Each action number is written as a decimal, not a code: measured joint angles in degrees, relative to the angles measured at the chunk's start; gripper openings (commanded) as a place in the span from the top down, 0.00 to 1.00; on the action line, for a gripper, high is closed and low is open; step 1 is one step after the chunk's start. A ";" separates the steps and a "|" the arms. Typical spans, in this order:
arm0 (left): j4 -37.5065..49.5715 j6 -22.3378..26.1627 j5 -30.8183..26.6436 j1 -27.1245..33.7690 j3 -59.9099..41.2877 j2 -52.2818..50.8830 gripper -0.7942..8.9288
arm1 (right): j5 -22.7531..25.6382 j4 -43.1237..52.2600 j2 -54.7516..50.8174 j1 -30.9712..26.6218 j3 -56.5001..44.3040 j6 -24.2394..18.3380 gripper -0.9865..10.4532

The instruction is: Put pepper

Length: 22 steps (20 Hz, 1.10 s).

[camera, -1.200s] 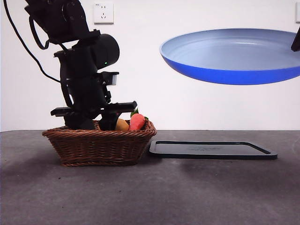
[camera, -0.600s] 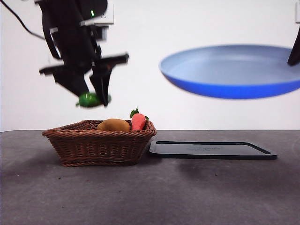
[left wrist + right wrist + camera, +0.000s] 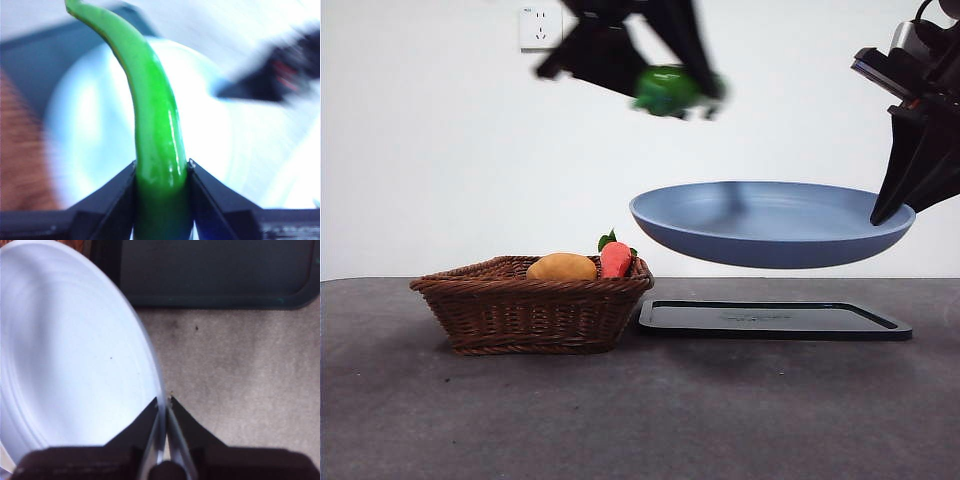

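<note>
Starting at the left, the wicker basket (image 3: 532, 300) sits on the counter (image 3: 640, 410) with a yellow-brown lump (image 3: 561, 267) and a red-orange veg (image 3: 613, 260) left in it, so the picking part looks done. Next over, up high, the left gripper (image 3: 670, 92) has the pepper (image 3: 665, 88) pinched between its fingers, carried in the air above the near-left part of the blue plate (image 3: 770, 225); it's motion-blurred in the front view. In the left wrist view the pepper (image 3: 152, 120) sits crosswise in the fingers (image 3: 107, 197), its long axis across the gripper, with the thin curled tip at the far end and the fat end clamped. Below, the black tray (image 3: 775, 320) lies flat beside the basket. At the far right, the right gripper (image 3: 164, 407) has its fingers pressed onto the plate's rim, holding it up off the counter. What's left, I'd guess: lower the pepper onto the plate and let go.
</note>
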 measured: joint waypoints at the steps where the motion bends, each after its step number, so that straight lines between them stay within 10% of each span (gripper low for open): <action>1: 0.81 0.57 -0.07 -1.57 0.00 1.11 0.78 | -0.15 0.20 0.00 0.00 0.00 0.57 0.91; 22: 3.96 6.62 -5.70 -5.33 0.00 12.92 0.65 | -1.05 -4.83 0.00 -0.02 0.00 2.05 0.91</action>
